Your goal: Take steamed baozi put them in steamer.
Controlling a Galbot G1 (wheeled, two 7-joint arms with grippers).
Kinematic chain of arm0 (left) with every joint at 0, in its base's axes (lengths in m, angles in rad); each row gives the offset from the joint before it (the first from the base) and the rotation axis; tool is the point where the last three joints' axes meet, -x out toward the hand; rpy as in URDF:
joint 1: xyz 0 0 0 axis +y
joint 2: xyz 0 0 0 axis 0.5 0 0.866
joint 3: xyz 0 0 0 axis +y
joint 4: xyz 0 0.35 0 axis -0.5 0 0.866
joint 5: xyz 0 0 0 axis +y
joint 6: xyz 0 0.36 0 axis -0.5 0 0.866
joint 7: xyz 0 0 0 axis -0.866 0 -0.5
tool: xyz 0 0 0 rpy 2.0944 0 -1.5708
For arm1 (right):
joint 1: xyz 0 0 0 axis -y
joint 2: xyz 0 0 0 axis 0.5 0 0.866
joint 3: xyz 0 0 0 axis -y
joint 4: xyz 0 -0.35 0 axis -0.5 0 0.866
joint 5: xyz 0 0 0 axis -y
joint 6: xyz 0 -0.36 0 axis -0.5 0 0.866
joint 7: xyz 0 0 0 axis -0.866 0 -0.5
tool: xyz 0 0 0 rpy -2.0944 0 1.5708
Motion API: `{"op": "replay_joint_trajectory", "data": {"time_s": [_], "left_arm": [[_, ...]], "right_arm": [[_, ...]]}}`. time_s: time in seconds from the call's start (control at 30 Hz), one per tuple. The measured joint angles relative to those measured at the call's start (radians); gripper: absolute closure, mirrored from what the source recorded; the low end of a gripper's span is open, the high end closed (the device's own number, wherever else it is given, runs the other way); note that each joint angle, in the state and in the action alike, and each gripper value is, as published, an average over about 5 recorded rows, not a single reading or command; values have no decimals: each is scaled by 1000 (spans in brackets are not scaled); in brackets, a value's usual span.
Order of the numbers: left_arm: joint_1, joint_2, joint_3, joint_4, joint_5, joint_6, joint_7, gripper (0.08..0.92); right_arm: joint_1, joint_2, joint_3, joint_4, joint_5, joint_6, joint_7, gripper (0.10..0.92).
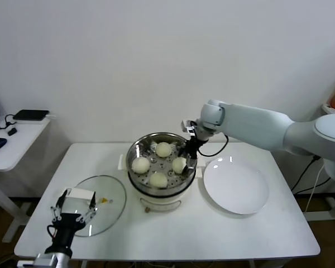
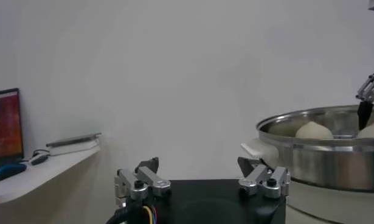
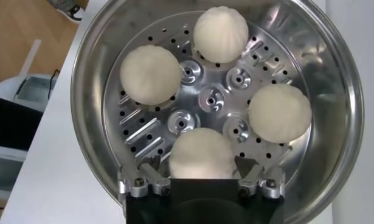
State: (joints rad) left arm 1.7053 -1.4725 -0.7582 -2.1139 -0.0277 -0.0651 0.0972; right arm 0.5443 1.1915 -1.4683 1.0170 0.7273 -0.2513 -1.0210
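All four small round off-white dough buns point(image 3: 200, 154) sat in the shiny round steel steamer pot point(image 1: 135, 148), the right tool point(image 3: 201, 176) spread apart around one, so little looked left.

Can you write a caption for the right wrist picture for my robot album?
Four baozi sit in the shiny steamer, right gripper open around the nearest one.

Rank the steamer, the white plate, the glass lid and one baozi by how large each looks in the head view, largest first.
1. The steamer and white plate look about alike, so I won't rank them.
2. The glass lid looks slightly smaller, though its near edge is hidden behind the left gripper.
3. A baozi, clearly smallest.
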Motion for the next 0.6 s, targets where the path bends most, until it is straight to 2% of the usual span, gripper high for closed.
{"op": "replay_joint_trajectory", "data": {"time_s": [0.6], "left_arm": [[-2, 3, 2, -3, -1, 1, 0, 177]], "right_arm": [[62, -29, 31, 18, 48, 7, -11, 203]]}}
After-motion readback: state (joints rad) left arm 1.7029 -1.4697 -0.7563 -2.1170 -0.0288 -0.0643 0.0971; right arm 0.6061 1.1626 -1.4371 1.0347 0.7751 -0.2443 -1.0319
